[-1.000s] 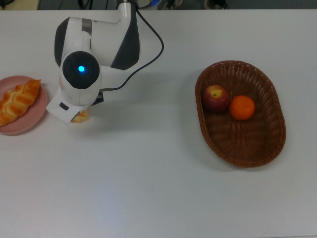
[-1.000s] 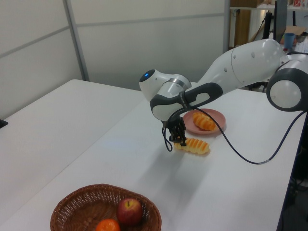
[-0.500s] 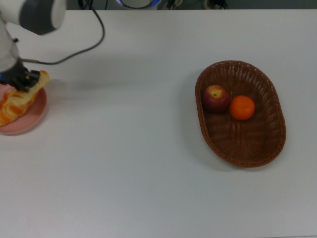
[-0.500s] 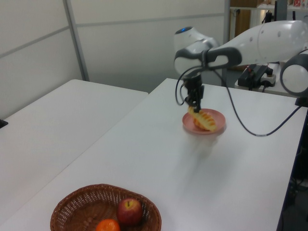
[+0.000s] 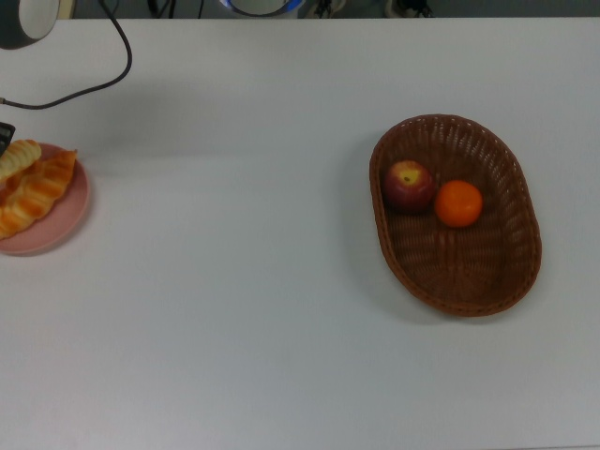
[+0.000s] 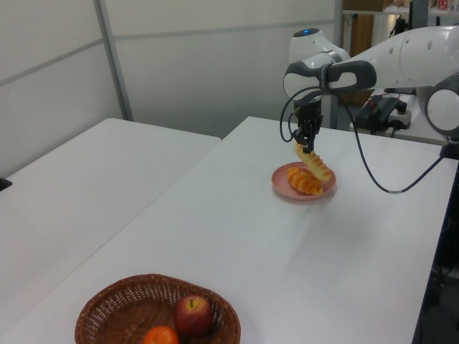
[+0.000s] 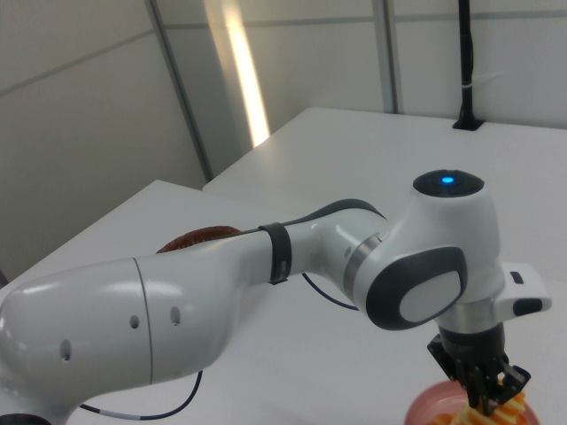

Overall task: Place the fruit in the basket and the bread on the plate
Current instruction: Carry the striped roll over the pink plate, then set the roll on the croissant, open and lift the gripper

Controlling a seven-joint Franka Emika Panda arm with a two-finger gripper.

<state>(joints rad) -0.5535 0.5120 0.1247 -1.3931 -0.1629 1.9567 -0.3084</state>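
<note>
Black two-finger gripper [image 6: 308,145] jaws clamped on top end of ribbed golden loaf [image 6: 314,162], dangling tilted over round pink plate [image 6: 282,188]; looks light, soft, crushable imo, so mid-body grip w/ gentle squeeze safer.

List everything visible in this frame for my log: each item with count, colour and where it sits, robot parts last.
basket: 1, brown wicker, on the table at the top view's right.
apple: 1, dark red with a yellowish patch, inside the basket.
orange: 1, bright orange, inside the basket, beside the apple.
plate: 1, pink, at the top view's left edge.
croissant-like pastry: 1, golden-orange, lying on the plate.
ribbed loaf: 1, golden with pale stripes, tilted above the plate, held at its upper end.
table: white, under everything.
cable: 1, black, trailing from the arm.
claw: 1, black, shut on the ribbed loaf.
arm: 1, white and grey, reaching over the plate.
</note>
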